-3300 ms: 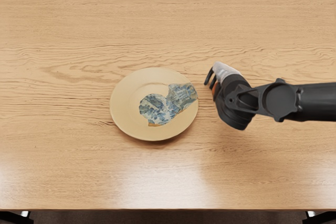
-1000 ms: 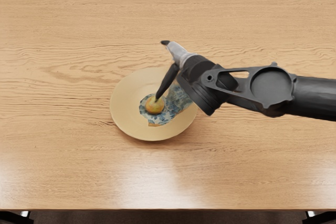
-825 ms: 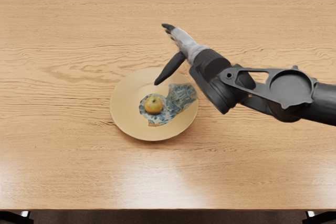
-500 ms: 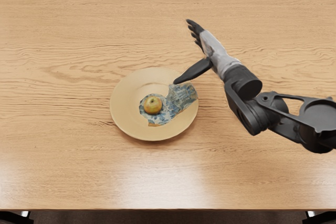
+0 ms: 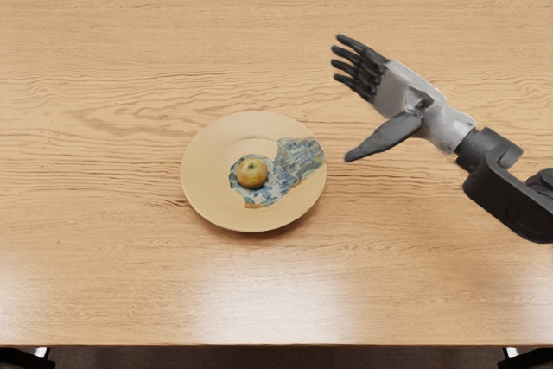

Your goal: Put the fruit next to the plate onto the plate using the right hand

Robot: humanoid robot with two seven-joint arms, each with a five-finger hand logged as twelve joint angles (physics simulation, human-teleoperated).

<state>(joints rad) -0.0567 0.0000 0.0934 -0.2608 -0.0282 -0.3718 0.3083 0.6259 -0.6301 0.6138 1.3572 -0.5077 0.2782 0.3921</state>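
The fruit, seemingly a small yellow apple (image 5: 251, 173), has been left where it lay half a second ago, while the right hand (image 5: 393, 99) has been drawn back to the right, clear of the plate (image 5: 212, 157). The apple rests on the plate's blue-patterned middle, touched by nothing. The fingers (image 5: 354, 66) are spread apart and nothing is held. The placing is judged done; only withdrawal of the arm is called for. One apple, one plate and one hand are counted on the wooden table (image 5: 130, 58).
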